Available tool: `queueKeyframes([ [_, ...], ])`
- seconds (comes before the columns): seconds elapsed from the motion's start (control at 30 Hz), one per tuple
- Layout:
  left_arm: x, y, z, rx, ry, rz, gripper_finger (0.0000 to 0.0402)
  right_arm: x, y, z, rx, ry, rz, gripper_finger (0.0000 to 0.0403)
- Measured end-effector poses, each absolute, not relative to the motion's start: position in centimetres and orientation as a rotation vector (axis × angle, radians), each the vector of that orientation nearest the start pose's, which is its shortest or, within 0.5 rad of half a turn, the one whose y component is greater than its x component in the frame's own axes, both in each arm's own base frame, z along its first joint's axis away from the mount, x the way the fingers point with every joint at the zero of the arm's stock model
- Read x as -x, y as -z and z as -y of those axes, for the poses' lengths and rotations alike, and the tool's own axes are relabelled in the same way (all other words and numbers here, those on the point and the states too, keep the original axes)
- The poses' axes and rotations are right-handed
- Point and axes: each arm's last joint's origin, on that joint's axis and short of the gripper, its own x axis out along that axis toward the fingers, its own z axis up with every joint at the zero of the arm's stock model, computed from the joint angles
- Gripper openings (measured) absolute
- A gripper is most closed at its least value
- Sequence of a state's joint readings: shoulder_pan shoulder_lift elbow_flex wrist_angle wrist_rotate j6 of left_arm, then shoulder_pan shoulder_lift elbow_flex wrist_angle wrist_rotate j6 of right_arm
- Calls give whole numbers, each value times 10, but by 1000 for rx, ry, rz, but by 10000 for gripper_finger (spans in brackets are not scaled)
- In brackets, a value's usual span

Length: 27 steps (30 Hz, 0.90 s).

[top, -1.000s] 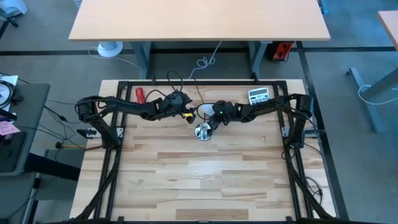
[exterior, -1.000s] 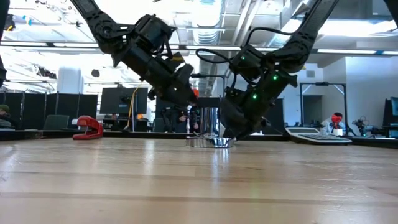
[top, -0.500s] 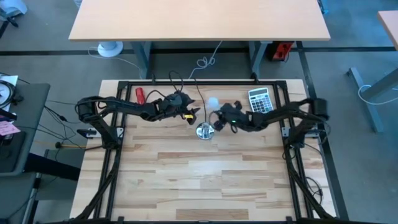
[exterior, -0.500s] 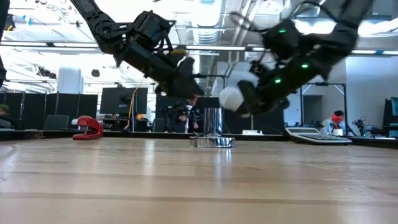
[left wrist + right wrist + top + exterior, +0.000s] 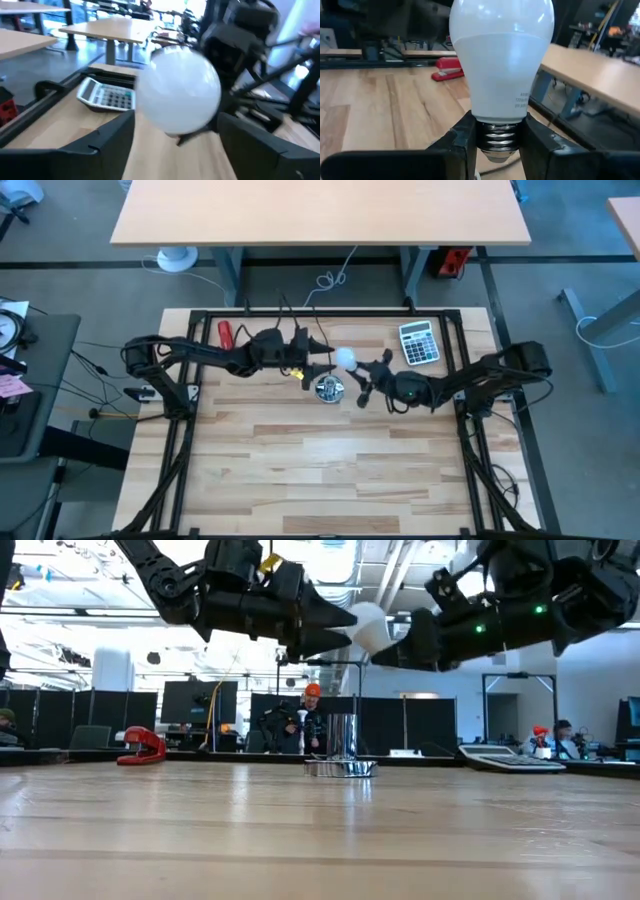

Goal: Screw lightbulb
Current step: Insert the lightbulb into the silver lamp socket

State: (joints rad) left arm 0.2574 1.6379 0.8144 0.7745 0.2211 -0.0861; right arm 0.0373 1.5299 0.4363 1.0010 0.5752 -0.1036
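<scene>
The right pincer [image 5: 362, 375] grips the lightbulb [image 5: 345, 359] by its silvery screw base; in the right wrist view both fingers [image 5: 462, 137] press against the threads, so the pincer is closed around the base, with the white globe pointing away from the wrist. The lightbulb [image 5: 372, 628] is held clear above the counter [image 5: 330, 450], roughly level, well above the socket [image 5: 342, 745] (a shiny metal cylinder standing upright on a round flange).

In the high view the socket [image 5: 327, 389] stands on the wooden counter just in front of the bulb, between the two arms. The left pincer [image 5: 318, 362] faces the bulb from the opposite side. Its fingers [image 5: 107, 142] are spread apart and hold nothing; in the left wrist view the globe [image 5: 178, 92] shows between them, and in the low view the finger tips [image 5: 335, 625] lie just beside the globe. Contact cannot be determined.

Also on the counter: a calculator [image 5: 416, 342] at the far right and a red stapler [image 5: 226, 332] at the far left.
</scene>
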Motion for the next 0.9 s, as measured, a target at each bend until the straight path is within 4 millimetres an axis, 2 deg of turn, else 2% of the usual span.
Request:
queueKeyframes([
  [0.2,-338,-230,-64,14,15,19,348,-275,-178,-1,158,513,-51,114],
  [0.3,-339,-234,-58,-2,12,64,366,-276,-180,-1,153,509,-26,114],
  [0.5,-338,-244,-62,63,-50,156,370,-276,-177,-9,177,475,-46,114],
  [0.63,-338,-248,-60,69,-12,192,370,-276,-178,-14,192,464,-45,114],
  [0.9,-339,-244,-56,91,9,153,370,-275,-182,-15,187,466,-1,114],
])
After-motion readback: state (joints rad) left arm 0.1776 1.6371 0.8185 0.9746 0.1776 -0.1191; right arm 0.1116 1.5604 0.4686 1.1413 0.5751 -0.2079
